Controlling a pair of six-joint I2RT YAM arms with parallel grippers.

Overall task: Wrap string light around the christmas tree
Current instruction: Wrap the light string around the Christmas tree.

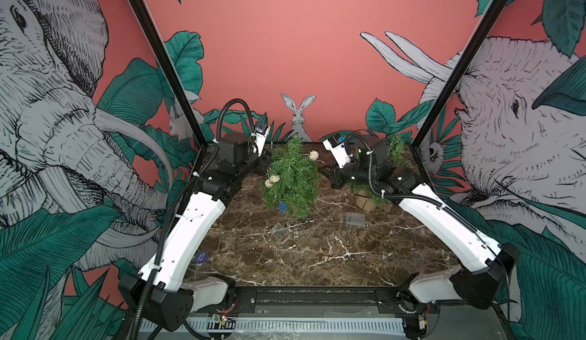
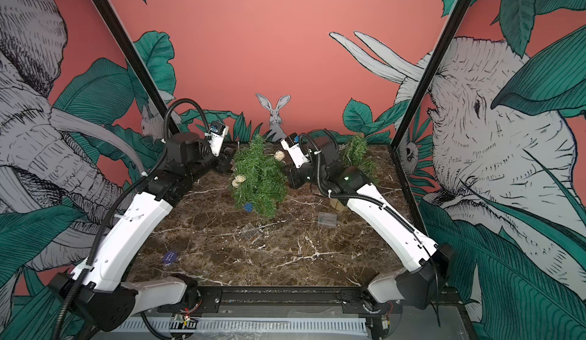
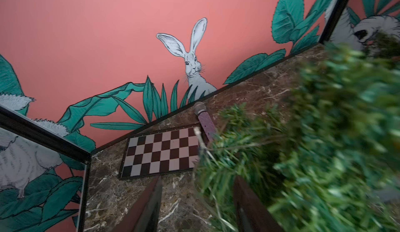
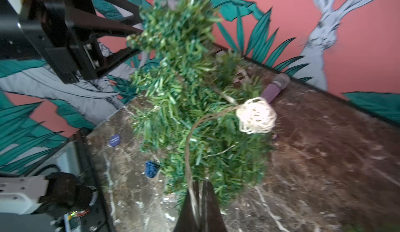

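Green christmas tree point(image 1: 291, 176) carries string light point(image 4: 256, 116) with cream wicker balls, wire mostly lost among needles. Right gripper point(image 4: 198, 211) jaws pinch it; left gripper point(image 3: 198, 182) jaws gape around blurred branches.

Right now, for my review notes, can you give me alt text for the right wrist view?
The right gripper, shut, pinches the string light wire, which curves up to a white woven ball light against a small green Christmas tree. The left gripper is open beside the tree; a purple microphone lies on the marble table behind.
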